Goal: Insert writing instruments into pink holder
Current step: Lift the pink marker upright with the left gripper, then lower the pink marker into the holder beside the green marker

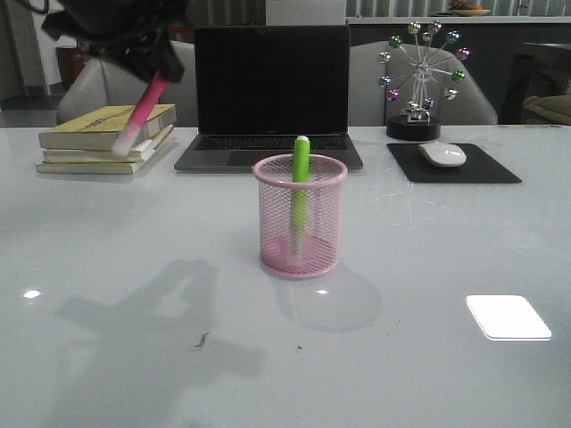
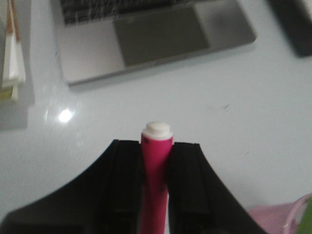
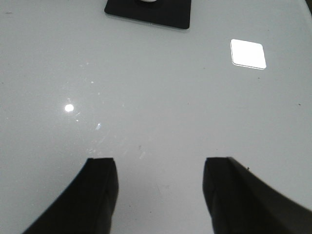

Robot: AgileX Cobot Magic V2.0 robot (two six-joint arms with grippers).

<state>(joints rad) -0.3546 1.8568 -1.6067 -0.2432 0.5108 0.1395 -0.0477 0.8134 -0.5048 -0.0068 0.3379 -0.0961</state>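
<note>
The pink holder stands on the white desk, about midway between its left and right edges, in front of the open laptop. The green marker stands almost upright inside it, its green end above the rim. High over the far left corner, the left gripper, blurred, clamps the magenta marker, tilted with its pale end down over the stacked books. A mouse lies on a black pad toward the far right.

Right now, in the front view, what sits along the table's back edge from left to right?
Stack of yellow-green books → open dark laptop → small ferris-wheel ornament with coloured balls → white mouse on black mouse pad.
</note>
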